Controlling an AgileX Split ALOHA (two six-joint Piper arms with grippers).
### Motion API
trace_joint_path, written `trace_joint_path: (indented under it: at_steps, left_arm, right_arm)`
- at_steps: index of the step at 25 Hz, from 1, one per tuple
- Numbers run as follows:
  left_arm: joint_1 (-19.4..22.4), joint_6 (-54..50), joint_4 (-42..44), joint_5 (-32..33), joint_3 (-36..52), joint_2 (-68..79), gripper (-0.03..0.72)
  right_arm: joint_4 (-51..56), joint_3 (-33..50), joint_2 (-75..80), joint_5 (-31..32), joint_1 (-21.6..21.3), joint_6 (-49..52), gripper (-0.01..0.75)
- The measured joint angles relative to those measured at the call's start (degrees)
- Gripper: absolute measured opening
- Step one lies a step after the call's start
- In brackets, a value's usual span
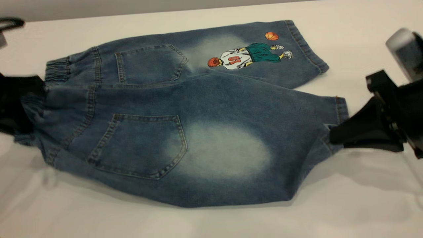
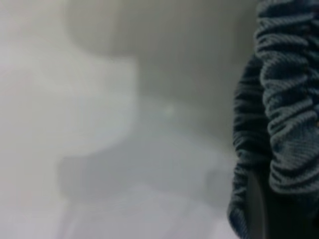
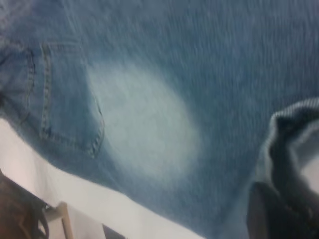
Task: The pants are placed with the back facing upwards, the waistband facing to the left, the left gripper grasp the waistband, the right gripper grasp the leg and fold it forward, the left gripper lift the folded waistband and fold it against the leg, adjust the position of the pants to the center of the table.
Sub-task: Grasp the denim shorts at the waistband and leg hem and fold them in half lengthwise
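The blue denim pants lie back up on the white table, with the ruched waistband at the left. My left gripper is shut on the near part of the waistband; the left wrist view shows the gathered band against a dark finger. At the right, my right gripper is shut on the hem of the plain leg, the one with the pale oval patch. The near half of the pants hangs a little above the table and casts a shadow. The printed leg lies flat farther back.
The table's far edge runs behind the pants. A silver cylinder on the right arm stands above the table at the right. The right wrist view shows the table's near edge, with a dark thing and a wooden piece beyond it.
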Motion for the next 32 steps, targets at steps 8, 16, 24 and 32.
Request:
trace_joint_path:
  at_steps: [8, 16, 24, 32]
  left_arm:
    - [-0.05, -0.06, -0.58, 0.50, -0.11, -7.06, 0.073]
    - [-0.05, -0.06, -0.62, 0.90, -0.16, -6.93, 0.073]
    - [-0.05, -0.10, -0.62, 0.84, -0.16, -6.93, 0.073]
    - [-0.05, -0.10, -0.62, 0.72, -0.16, -6.93, 0.073]
  right_arm:
    - [-2.55, 0.00, -9.37, -3.15, 0.00, 0.04, 0.014]
    - [-12.67, 0.00, -9.61, -5.48, 0.06, 5.26, 0.086]
    - [-19.57, 0.00, -0.56, -2.76, 0.06, 8.84, 0.405]
    - [-16.19, 0.00, 7.43, -1.94, 0.06, 1.29, 0.470]
